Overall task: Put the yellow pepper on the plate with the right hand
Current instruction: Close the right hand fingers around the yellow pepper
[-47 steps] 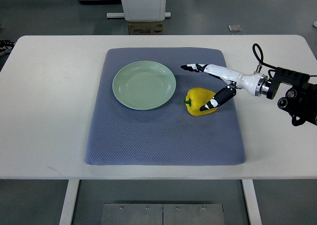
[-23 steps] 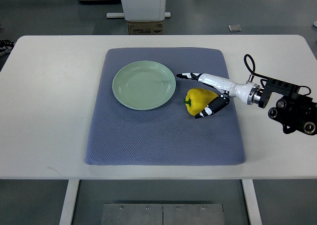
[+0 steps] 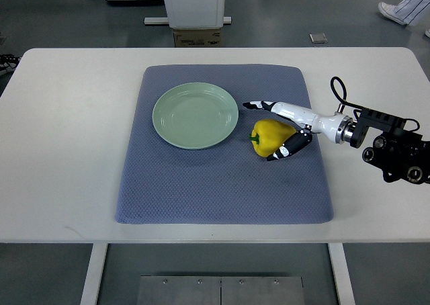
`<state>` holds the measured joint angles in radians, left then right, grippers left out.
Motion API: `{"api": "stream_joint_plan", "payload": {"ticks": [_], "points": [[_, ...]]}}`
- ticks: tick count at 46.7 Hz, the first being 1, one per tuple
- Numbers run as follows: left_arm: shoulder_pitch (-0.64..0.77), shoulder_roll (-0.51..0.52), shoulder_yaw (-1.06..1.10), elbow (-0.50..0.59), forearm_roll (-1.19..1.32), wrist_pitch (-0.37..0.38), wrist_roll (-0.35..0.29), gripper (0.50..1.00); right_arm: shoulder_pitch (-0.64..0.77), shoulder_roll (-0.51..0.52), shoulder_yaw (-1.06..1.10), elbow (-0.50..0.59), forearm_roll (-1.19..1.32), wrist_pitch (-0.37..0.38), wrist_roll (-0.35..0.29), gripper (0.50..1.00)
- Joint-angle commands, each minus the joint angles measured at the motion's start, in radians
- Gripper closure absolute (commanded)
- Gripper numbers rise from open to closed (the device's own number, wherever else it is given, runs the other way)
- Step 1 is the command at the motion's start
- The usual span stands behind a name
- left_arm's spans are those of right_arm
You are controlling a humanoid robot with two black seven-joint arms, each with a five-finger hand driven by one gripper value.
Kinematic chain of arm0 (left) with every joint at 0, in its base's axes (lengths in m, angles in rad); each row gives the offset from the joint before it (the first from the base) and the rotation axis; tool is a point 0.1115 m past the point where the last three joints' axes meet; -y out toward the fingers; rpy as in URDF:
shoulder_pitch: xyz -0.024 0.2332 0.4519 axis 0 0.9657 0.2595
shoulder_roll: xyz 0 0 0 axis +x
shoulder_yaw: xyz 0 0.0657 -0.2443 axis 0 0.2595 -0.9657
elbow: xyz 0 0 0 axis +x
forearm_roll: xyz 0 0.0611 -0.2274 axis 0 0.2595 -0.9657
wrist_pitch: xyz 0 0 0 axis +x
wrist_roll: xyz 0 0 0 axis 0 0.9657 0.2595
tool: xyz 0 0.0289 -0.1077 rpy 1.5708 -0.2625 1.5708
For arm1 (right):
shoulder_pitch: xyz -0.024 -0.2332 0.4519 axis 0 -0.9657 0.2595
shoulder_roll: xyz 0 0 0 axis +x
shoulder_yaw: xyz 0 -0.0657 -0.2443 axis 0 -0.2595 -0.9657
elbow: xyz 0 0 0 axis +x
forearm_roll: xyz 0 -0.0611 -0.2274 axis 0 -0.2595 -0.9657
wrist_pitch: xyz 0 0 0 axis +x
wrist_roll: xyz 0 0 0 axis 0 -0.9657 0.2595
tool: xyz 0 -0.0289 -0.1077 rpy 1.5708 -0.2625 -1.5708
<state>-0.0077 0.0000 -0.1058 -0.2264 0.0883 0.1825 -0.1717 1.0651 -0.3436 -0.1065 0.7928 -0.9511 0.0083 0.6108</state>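
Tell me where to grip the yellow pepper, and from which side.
Grip the yellow pepper across its broad body, coming from its right, where the right hand already straddles it, one finger behind and the thumb in front. It lies on its side, stem toward the plate, so the stem is a poor hold.

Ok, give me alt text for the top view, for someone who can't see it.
The robot's right hand straddles a yellow pepper lying on a blue-grey mat, fingers either side and not visibly closed. An empty green plate sits just left of the pepper on a white table.
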Motion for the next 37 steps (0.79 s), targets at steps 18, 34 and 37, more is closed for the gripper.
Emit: {"api": "stream_joint_plan", "payload": {"ticks": [18, 34, 37], "points": [[0.0, 0.0, 0.0, -0.001, 0.001, 0.0, 0.0, 0.5, -0.013, 0.014, 0.001, -0.023, 0.0, -0.001, 0.0, 0.676], [0.0, 0.0, 0.0, -0.001, 0.001, 0.0, 0.0, 0.5, -0.022, 0.029, 0.001, -0.064, 0.003, 0.001, 0.0, 0.889], [0.0, 0.0, 0.0, 0.001, -0.001, 0.0, 0.0, 0.5, -0.02, 0.029, 0.002, -0.064, 0.009, 0.001, 0.0, 0.992]]}}
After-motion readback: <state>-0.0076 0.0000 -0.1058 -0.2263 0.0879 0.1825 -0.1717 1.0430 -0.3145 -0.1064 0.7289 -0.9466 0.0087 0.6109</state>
